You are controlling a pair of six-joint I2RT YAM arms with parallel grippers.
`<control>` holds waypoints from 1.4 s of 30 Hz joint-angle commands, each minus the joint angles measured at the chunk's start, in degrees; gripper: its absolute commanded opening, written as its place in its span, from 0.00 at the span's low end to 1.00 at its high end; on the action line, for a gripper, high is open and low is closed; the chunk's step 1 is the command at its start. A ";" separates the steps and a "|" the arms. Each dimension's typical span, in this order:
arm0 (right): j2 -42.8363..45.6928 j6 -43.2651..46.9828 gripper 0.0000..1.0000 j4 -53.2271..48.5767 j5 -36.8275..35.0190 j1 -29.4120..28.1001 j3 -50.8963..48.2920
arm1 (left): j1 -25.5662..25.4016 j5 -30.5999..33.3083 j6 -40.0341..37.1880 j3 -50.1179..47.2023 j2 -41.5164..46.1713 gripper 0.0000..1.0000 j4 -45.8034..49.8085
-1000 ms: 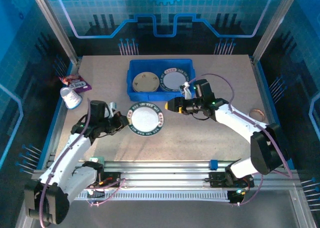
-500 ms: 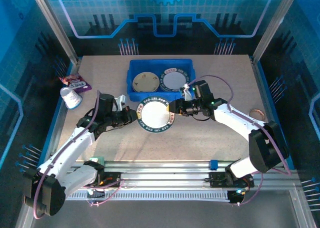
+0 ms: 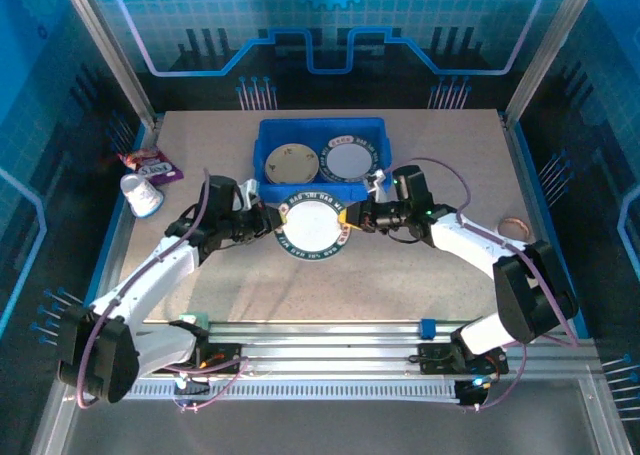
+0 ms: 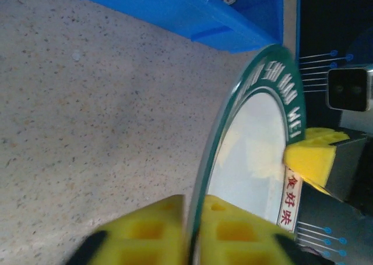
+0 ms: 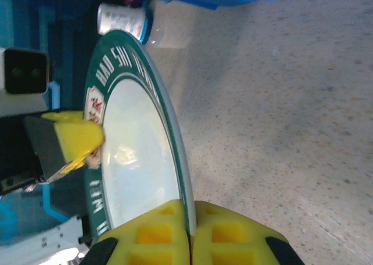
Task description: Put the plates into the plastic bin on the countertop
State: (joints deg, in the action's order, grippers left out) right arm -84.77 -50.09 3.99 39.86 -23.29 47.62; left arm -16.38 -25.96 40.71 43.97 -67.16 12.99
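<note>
The green-rimmed plate (image 3: 312,225) is being clamped at opposite edges by the left fingers (image 4: 154,233) and right fingers (image 5: 227,233), the plastic bin (image 3: 320,123) lying just beyond.

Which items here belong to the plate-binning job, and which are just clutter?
Job: green-rimmed plate, clamped by the left gripper and right gripper; cream plate and white plate inside the bin; countertop.
Lying about: cup, purple wrapper, ring.
</note>
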 commanded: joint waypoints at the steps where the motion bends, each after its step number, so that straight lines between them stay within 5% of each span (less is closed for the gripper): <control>1: 0.13 -1.60 0.00 5.03 3.88 1.30 -0.41 | -0.66 -0.04 0.89 3.13 -2.83 0.00 -3.63; 3: 0.22 -1.95 0.07 5.24 4.22 2.68 -0.77 | -0.67 0.39 1.10 4.20 -3.87 0.00 -4.42; 4: 0.38 -1.87 0.25 4.62 4.33 3.67 -0.89 | -0.61 0.90 0.87 5.23 -4.52 0.00 -4.29; 9: 3.78 -0.44 0.57 0.85 3.66 10.18 -1.96 | -0.48 5.36 0.34 11.22 -7.96 0.00 -3.52; 22: 19.85 -1.75 0.57 -2.75 -0.21 26.70 -10.79 | -0.32 15.91 -0.63 32.77 -28.86 0.00 -3.98; 33: 25.82 -1.08 0.57 -6.44 0.83 31.30 -12.43 | -0.74 14.57 3.66 47.26 -48.40 0.00 -10.46; 42: 26.62 -0.58 0.57 -6.74 1.88 32.06 -13.41 | -1.94 13.60 4.72 53.04 -56.36 0.00 -9.26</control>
State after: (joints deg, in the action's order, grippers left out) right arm -58.83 -51.42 -1.76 39.97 7.97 34.96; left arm -17.47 -10.76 43.92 93.65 -121.99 6.04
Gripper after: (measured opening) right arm 0.569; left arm 0.068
